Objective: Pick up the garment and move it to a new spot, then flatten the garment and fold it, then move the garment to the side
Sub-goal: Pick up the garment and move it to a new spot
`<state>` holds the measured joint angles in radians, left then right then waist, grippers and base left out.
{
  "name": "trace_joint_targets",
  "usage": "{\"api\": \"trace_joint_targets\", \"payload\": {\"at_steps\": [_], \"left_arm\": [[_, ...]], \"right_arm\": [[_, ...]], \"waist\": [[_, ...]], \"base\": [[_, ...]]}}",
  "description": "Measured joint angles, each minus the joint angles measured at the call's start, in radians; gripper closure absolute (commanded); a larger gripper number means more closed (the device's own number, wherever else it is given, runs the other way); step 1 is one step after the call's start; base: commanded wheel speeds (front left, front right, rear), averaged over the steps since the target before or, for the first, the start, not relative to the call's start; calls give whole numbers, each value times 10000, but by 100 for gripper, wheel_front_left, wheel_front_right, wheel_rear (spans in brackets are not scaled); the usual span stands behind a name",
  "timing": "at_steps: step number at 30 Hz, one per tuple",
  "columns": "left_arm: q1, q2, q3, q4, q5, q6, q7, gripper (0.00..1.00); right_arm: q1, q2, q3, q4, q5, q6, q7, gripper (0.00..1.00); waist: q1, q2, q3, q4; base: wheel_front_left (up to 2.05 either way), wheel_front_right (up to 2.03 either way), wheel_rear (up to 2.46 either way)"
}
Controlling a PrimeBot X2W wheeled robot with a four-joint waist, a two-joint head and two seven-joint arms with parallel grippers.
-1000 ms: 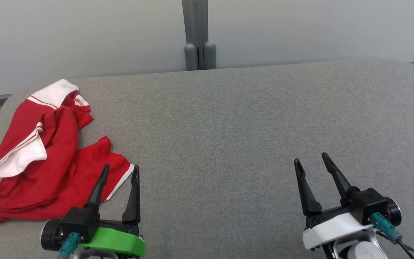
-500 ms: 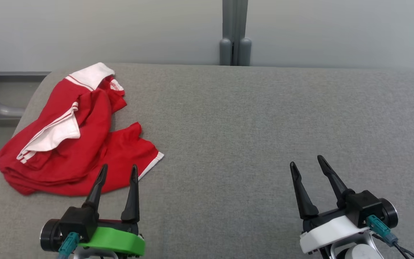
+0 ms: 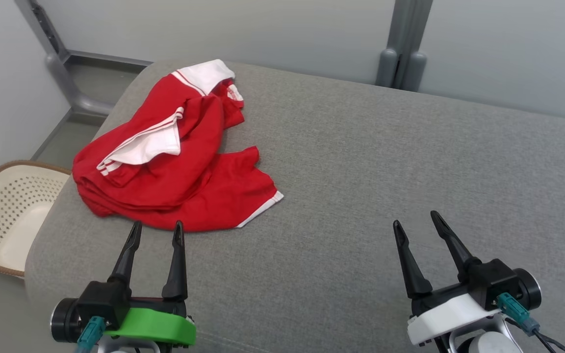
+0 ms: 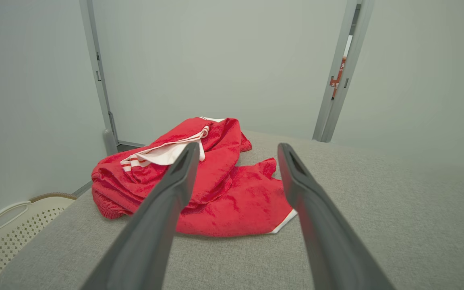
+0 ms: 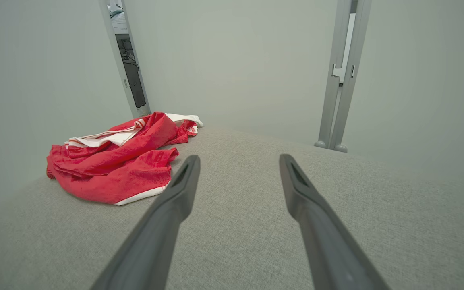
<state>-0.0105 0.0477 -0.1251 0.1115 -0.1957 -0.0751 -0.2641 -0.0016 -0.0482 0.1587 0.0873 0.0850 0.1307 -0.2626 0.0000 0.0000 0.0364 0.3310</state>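
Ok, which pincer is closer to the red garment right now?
The left pincer, on the green mount: its tips are up in the air, short of the garment's near edge. The right pincer, on the white mount, is far off over bare grey cushion.

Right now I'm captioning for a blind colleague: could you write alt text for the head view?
A crumpled red garment with white trim lies at the left of a grey cloth surface. Both grippers are open and empty, the left gripper pointing at the garment, the right gripper over bare cloth. A pale perforated basket sits beyond the surface's left edge.
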Motion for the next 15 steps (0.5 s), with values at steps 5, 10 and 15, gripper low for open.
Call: {"api": "trace_joint_targets", "payload": {"at_steps": [5,10,15], "left_arm": [[7,0,-21,-38,0,56,0,0],[30,0,33,-42,2,75,0,0],[76,0,84,-71,48,134,0,0]], "right_arm": [[15,-2,0,12,-13,0,0,0],[20,-4,29,31,-15,0,-2,0],[133,-2,38,35,-13,0,-2,0]], "waist": [[0,0,37,588],[0,0,21,1107],[0,0,-52,1501]], "base": [[0,0,0],[0,0,0],[0,0,0]]}}
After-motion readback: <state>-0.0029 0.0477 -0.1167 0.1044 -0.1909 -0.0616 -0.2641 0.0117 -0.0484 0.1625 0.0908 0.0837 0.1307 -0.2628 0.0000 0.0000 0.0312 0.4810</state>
